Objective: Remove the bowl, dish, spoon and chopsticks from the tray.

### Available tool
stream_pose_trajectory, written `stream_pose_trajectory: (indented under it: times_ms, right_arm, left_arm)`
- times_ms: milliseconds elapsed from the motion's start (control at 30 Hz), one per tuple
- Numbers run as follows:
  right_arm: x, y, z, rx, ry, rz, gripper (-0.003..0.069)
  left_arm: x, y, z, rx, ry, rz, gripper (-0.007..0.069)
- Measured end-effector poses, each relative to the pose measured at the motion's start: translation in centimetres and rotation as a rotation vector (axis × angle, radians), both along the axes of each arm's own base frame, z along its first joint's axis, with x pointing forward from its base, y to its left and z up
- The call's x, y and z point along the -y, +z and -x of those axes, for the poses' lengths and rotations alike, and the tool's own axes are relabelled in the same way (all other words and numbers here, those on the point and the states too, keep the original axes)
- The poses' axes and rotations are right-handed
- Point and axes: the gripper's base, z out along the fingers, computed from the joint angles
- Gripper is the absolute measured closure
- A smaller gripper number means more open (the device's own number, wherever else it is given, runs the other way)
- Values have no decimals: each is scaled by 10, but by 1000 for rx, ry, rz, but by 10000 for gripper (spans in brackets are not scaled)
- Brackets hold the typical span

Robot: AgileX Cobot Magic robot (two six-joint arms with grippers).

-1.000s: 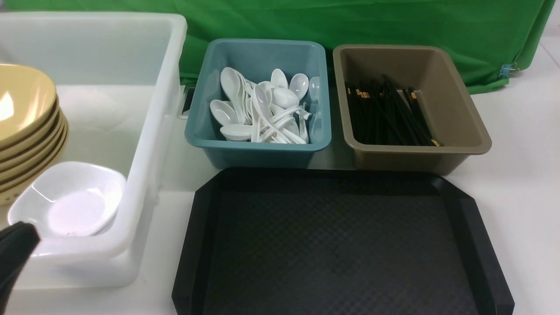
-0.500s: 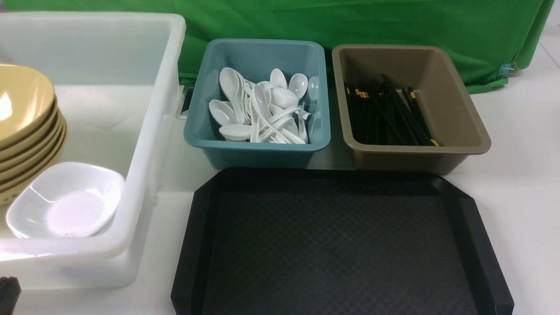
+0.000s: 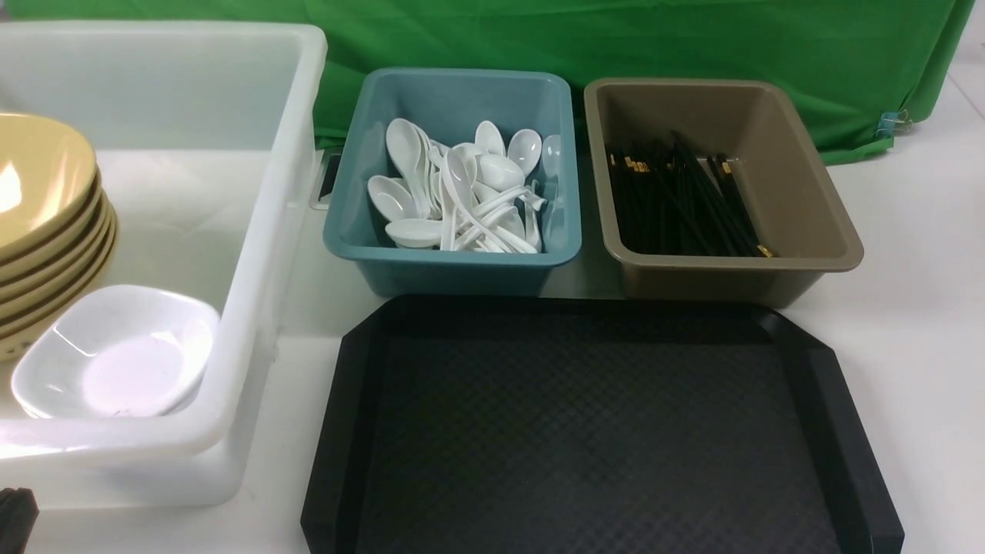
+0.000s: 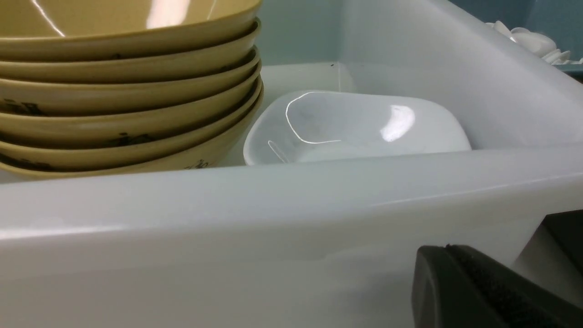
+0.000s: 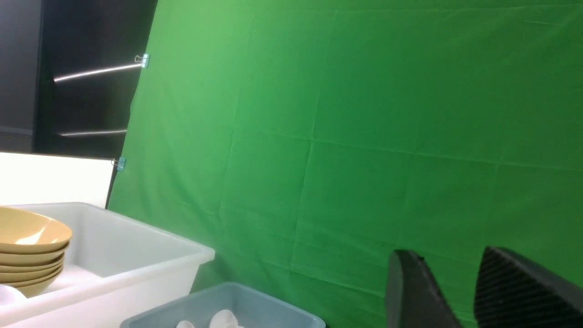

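The black tray (image 3: 600, 431) lies bare at the front centre. A stack of mustard bowls (image 3: 38, 165) and a white dish (image 3: 115, 354) sit in the white bin; both also show in the left wrist view, bowls (image 4: 114, 18) and dish (image 4: 355, 123). Black chopsticks (image 3: 677, 208) lie in the brown bin. No red-marked spoon shows. My left gripper (image 4: 448, 248) is shut and empty, low outside the bin's near wall, a sliver at the front view's corner (image 3: 11, 519). My right gripper (image 5: 444, 253) is open and empty, raised toward the green cloth.
The tall white bin (image 3: 254, 231) stands at the left. A teal bin (image 3: 454, 269) of all-white spoons (image 3: 462, 192) and the brown bin (image 3: 816, 200) stand side by side just behind the tray. A green backdrop hangs behind them.
My left gripper has dropped from in front of the white bin's near corner to the bottom left edge of the front view. Since half a second ago nothing has moved.
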Motion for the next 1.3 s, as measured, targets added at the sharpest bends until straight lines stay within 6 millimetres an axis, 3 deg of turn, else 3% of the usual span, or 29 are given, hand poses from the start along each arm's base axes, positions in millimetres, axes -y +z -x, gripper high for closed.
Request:
stream_pose_trajectory:
  times_ms: [467, 767, 867, 1000, 1033, 1100, 1133, 1300]
  right_arm:
    - [-3, -1, 1, -59, 79, -80, 422]
    - [-9, -15, -4, -104, 90, -57, 419]
    - [-12, -38, -16, -150, -73, 1, 419]
    - [-8, -87, -36, -289, -340, 48, 419]
    - [-7, -90, -37, -298, -353, 49, 419]
    - [-1, -129, -45, -425, -485, 68, 419]
    - [0, -139, -45, -483, -515, 77, 419]
    - [3, -150, -45, -561, -556, 112, 417]
  left_arm:
    - [0, 0, 0, 0, 0, 0, 623]
    - [0, 0, 0, -1, -1, -7, 623]
    - [0, 0, 0, -1, -1, -6, 623]
    - [0, 0, 0, -1, -1, -9, 623]
    - [0, 0, 0, -1, -1, -10, 623]
    - [0, 0, 0, 0, 0, -16, 623]
    - [0, 0, 0, 0, 0, -17, 623]
    - [0, 0, 0, 1, 0, -21, 623]
